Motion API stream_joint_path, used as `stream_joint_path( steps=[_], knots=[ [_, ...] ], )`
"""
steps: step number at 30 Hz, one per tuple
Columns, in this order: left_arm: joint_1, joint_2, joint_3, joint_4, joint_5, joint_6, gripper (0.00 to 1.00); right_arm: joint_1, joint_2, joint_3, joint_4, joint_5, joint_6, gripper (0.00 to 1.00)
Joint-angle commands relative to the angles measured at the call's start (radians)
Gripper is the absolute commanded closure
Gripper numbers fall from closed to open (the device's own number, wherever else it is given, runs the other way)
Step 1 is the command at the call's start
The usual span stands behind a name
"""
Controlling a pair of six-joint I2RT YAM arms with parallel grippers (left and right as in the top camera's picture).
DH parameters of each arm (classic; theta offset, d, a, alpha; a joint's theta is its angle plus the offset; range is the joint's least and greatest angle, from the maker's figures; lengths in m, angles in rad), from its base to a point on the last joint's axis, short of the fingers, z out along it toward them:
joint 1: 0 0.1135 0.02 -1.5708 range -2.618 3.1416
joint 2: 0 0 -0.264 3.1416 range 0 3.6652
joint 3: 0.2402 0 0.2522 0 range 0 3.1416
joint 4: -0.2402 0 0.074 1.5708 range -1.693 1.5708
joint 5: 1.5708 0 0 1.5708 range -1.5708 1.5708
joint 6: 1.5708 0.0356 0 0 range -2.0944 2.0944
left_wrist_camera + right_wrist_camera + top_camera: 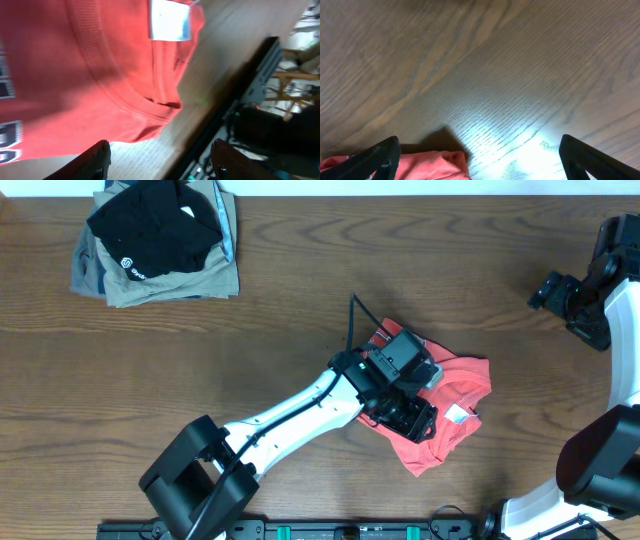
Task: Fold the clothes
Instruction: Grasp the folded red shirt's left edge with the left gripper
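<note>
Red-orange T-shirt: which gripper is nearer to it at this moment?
Left. The left gripper hangs directly over the T-shirt, jaws open beside its white neck tag. The right gripper sits apart near the right edge of the table, open, over bare wood.

A robotics lab is suggested: a left arm [300, 408] and a right arm [625, 330] are mounted at a wood-grain bench [200, 380], and a black rail [300, 530] is fixed along its edge.
</note>
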Motion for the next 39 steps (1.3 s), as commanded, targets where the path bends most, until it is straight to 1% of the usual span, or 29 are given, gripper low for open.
stream_joint_path(
  steps=[1, 6, 7, 9, 11, 14, 17, 21, 27, 32, 39],
  knots=[
    [0.053, 0.003, -0.002, -0.015, -0.131, 0.024, 0.31, 0.008, -0.002, 0.009, -0.001, 0.007, -0.013, 0.01],
    [0.243, 0.003, -0.002, -0.026, -0.147, 0.035, 0.28, 0.008, -0.002, 0.009, -0.001, 0.007, -0.012, 0.01],
    [0.282, 0.003, -0.002, -0.024, -0.147, 0.052, 0.27, 0.008, -0.002, 0.009, -0.001, 0.007, -0.012, 0.01],
    [0.370, 0.003, -0.002, -0.017, -0.145, 0.095, 0.22, 0.008, -0.002, 0.009, -0.001, 0.007, -0.013, 0.01],
    [0.445, 0.009, -0.002, -0.008, -0.131, 0.138, 0.21, 0.008, -0.002, 0.009, -0.001, 0.007, -0.013, 0.01],
    [0.528, 0.027, -0.002, 0.005, -0.056, 0.183, 0.20, 0.008, -0.002, 0.009, -0.001, 0.007, -0.013, 0.01],
    [0.580, 0.070, -0.002, 0.027, 0.077, 0.213, 0.20, 0.008, -0.002, 0.009, -0.001, 0.007, -0.013, 0.01],
    [0.607, 0.148, -0.002, 0.073, 0.307, 0.249, 0.20, 0.008, -0.002, 0.009, -0.001, 0.006, -0.012, 0.01],
    [0.598, 0.221, -0.002, 0.123, 0.436, 0.249, 0.19, 0.008, -0.002, 0.009, -0.001, 0.007, -0.012, 0.01],
    [0.565, 0.273, -0.002, 0.118, 0.452, 0.249, 0.19, 0.008, -0.002, 0.009, -0.001, 0.007, -0.012, 0.01],
    [0.477, 0.336, -0.002, 0.124, 0.451, 0.249, 0.19, 0.008, -0.002, 0.009, -0.001, 0.007, -0.012, 0.01]
  ],
)
